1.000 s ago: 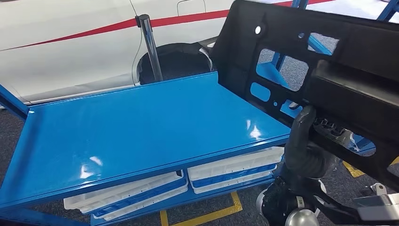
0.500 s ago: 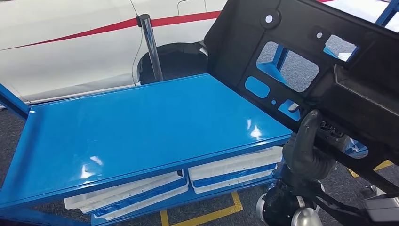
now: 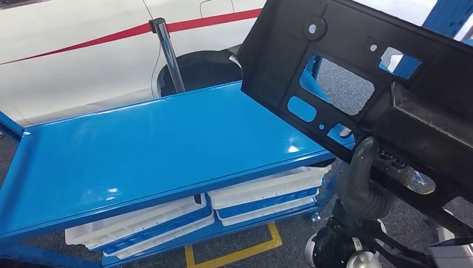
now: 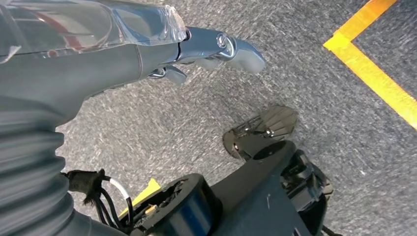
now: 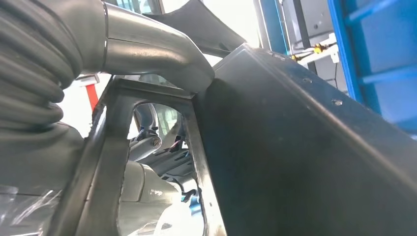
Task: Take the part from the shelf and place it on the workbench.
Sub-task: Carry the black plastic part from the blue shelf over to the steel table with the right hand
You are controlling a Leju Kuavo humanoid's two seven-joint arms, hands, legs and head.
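Observation:
A large black plastic panel (image 3: 357, 61) with several cut-outs hangs tilted at the right of the head view, its lower left corner over the far right end of the blue workbench top (image 3: 139, 151). My right hand (image 3: 362, 167) grips the panel's lower edge from underneath. In the right wrist view its thumb (image 5: 162, 54) presses on the panel's (image 5: 305, 157) frame. My left hand (image 4: 147, 49) hangs low over the grey carpet, with its fingers (image 4: 231, 46) stretched out and nothing in them.
White trays (image 3: 262, 192) sit on the blue shelf under the bench top. A chrome post (image 3: 167, 56) and a white car with a red stripe (image 3: 72, 61) stand behind. Blue rack uprights (image 3: 446, 17) rise at the far right. Yellow tape (image 3: 234, 257) marks the floor.
The camera has shifted a little. The panel has swung left, and its lower corner now reaches further over the bench's right end. My right hand keeps its hold.

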